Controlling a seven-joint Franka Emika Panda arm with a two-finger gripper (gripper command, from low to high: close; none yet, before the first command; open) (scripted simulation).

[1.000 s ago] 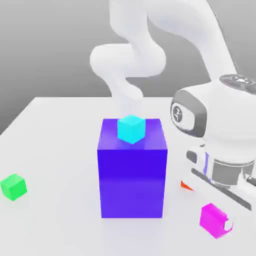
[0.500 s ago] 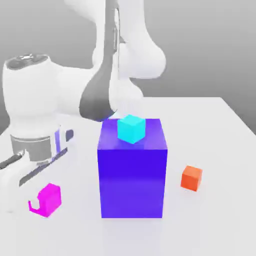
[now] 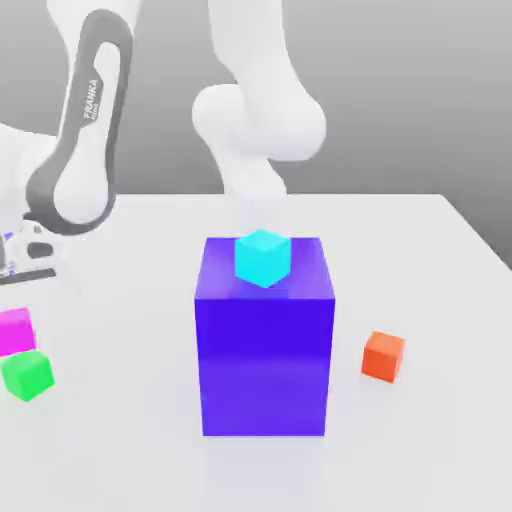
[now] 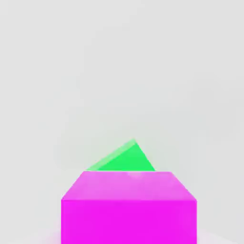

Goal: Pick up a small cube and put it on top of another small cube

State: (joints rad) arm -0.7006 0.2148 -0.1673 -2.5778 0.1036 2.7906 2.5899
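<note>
The small magenta cube (image 3: 14, 333) hangs at the far left edge of the exterior view, just above and slightly behind the small green cube (image 3: 27, 375), which rests on the table. My gripper (image 3: 12, 310) comes down from the hand at that edge and is shut on the magenta cube; its fingers are mostly cut off by the frame. The hand view shows the magenta cube (image 4: 128, 209) close up, with a corner of the green cube (image 4: 125, 159) showing beyond it, offset rather than centred beneath.
A big blue-purple block (image 3: 265, 345) stands mid-table with a cyan small cube (image 3: 263, 257) on top. An orange-red small cube (image 3: 383, 355) lies on the table (image 3: 420, 260) toward the exterior view's right. The arm's links rise behind the block.
The arm swung from the exterior view's right across to the far left, carrying the magenta cube, which now hangs over the green cube.
</note>
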